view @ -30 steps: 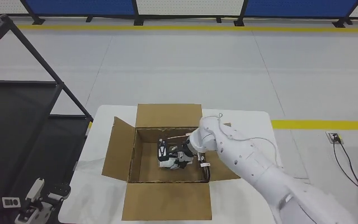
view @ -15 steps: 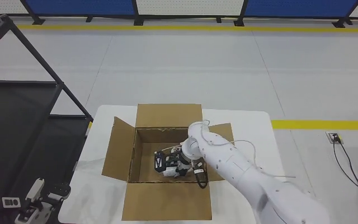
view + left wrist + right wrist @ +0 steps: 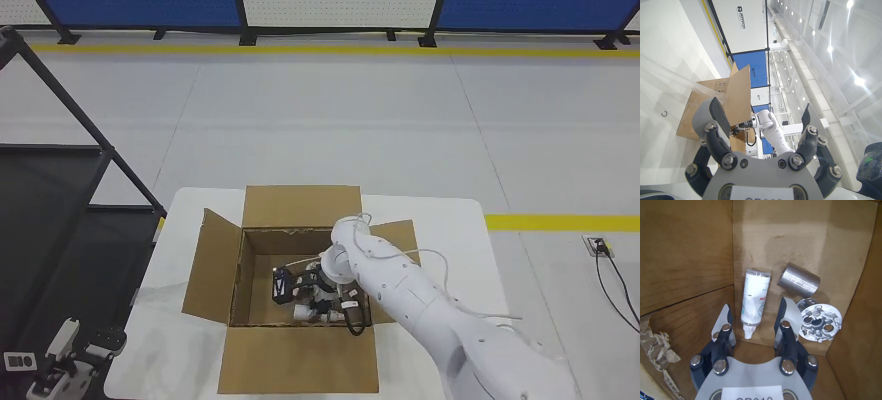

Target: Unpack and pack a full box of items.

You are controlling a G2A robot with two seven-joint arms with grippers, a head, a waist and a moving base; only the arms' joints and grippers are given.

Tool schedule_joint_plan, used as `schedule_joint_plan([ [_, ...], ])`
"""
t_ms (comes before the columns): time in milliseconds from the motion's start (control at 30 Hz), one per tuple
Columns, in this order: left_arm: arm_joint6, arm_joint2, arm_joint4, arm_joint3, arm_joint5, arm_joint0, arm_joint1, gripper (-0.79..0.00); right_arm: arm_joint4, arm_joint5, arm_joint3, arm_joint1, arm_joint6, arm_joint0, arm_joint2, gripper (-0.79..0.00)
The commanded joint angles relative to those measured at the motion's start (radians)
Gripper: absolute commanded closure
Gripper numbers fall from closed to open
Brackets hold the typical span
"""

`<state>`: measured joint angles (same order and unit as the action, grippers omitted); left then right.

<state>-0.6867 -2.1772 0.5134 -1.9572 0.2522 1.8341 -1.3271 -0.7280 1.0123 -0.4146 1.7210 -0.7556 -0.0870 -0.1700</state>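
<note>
Three items are inside the box (image 3: 687, 247), which stands with its flaps spread on the tabletop (image 3: 190, 340). They are a white tube (image 3: 754, 300), a metal cylinder (image 3: 798, 283) and a toothed metal disc (image 3: 819, 323), gathered toward one inner corner of the box. The tube lies just beside the crease where two inner faces of the box meet, and crumpled paper (image 3: 657, 344) sits further out from that corner.

The step in hand looks like the packing half, with the tube just released. The right gripper (image 3: 755, 304) is down inside the box, its jaws spread wide and holding nothing. The tube lies lengthwise between the two fingers, nozzle end toward the gripper's base and flat end toward the box's far face. Neither finger seems to touch it, though how high the gripper hangs above it is hard to judge from this angle.

The next move probably calls for opening fully and rising clear of the box walls, leaving the tube inside. One finger stands just beside the disc, so opening further could nudge that piece.

The left gripper (image 3: 761, 104) is outside the box near an outer wall and a raised flap, fingers apart and empty.
</note>
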Motion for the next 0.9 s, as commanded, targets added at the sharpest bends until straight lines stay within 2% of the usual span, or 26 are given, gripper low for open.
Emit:
schedule_joint_plan([
  [0,0.0,0.0,0.0,0.0,0.0,0.0,0.0,-0.785,-0.006,0.0,0.003,-0.002,0.041,0.012,-0.002,-0.603],
  [33,0.0,0.0,0.0,0.0,0.0,0.0,0.0,-0.785,-0.013,0.0,0.009,-0.007,0.093,0.026,-0.007,-0.585],
  [100,0.0,0.0,0.0,0.0,0.0,0.0,0.0,-0.785,-0.034,0.0,0.002,-0.014,0.159,0.041,-0.007,-0.616],
  [167,0.0,0.0,0.0,0.0,0.0,0.0,0.0,-0.785,-0.046,0.0,-0.001,-0.024,0.203,0.051,-0.007,-0.76],
  [200,0.0,0.0,0.0,0.0,0.0,0.0,0.0,-0.785,-0.05,0.0,-0.01,-0.03,0.235,0.056,-0.008,-0.785],
  [333,0.0,0.0,0.0,0.0,0.0,0.0,0.0,-0.785,-0.076,0.0,-0.054,-0.07,0.392,0.065,-0.009,-0.785],
  [467,0.0,0.0,0.0,0.0,0.0,0.0,0.0,-0.785,-0.109,0.0,-0.101,-0.129,0.594,0.061,-0.011,-0.785],
  [867,-0.001,0.002,-0.006,-0.003,-0.002,-0.002,0.0,-0.785,-0.11,-0.005,-0.105,-0.133,0.607,0.056,-0.012,-0.785],
])
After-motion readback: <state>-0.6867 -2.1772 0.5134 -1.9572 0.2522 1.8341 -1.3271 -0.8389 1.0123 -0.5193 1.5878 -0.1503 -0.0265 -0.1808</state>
